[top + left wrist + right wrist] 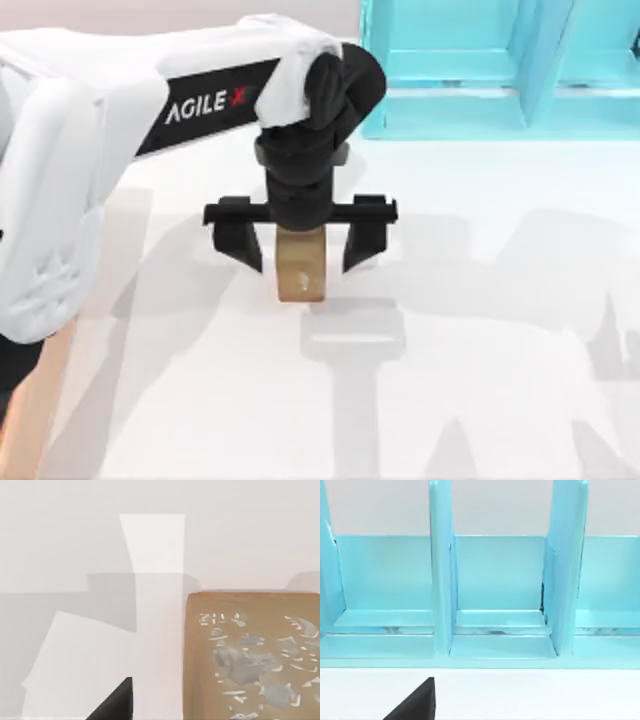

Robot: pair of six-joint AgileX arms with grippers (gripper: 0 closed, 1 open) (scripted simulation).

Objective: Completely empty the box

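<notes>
the left arm is reaching in from the top view's left, its white links crossing the upper part of the table (480,400) and its black wrist pointing down near the middle. the left gripper (300,262) is hanging over the white surface with its two dark fingers (240,240) spread wide apart, one on each side of a small golden-brown cube (300,268). neither finger is touching the cube; there is a clear gap on both sides, so the gripper is open and holding nothing. the cube is sitting between the fingers, directly under the wrist, with the gripper's grey shadow lying on the table just below it in the top view.

in the left wrist view the cube's tan face (250,655) is showing pale grey mottled patches (what they are i cannot tell), and a dark fingertip (117,705) is showing at the picture's edge, apart from the cube.

a cyan shelf unit (470,70) is standing at the far edge of the table, toward the top view's right. the right wrist view is facing this shelf unit (495,580), with its upright dividers forming open compartments, and a dark fingertip (417,702) of the right gripper is showing low in that picture; whether that gripper is open or closed i cannot tell.

a thin strip of tan wood (40,400) is showing at the top view's lower left edge beneath the left arm; whether this is the box i cannot tell.
</notes>
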